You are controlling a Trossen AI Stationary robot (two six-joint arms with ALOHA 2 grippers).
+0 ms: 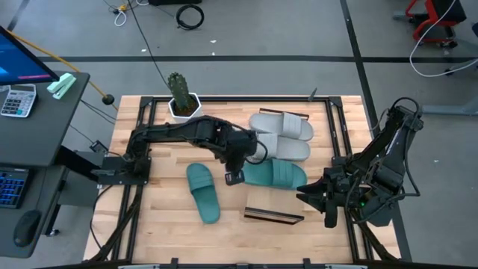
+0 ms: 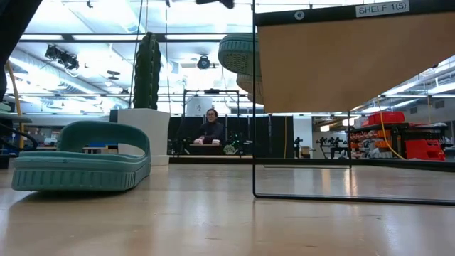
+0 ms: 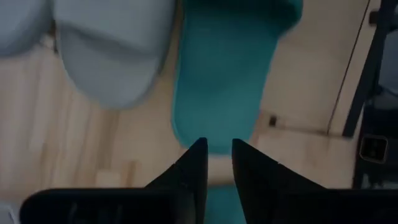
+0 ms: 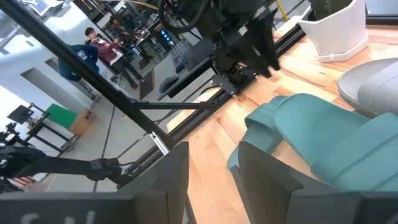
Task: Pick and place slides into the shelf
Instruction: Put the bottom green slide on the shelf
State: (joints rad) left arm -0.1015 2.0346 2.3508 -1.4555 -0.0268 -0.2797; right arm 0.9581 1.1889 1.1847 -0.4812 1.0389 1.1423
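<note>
Tabletop (image 1: 164, 224): slatted wood, shelf (image 1: 273, 215) right of centre.
Left gripper (image 3: 216, 152): my jaws narrow, above teal slide (image 3: 227, 74) heel.
Right gripper (image 4: 214, 163): jaws parted, empty.

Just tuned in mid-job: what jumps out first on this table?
The left pincer hovers mid-table over the heel end of a teal slide, its fingers a narrow gap apart. Two grey slides lie side by side behind it, another teal slide sits alone to the left, and the shelf stands right of centre.
</note>
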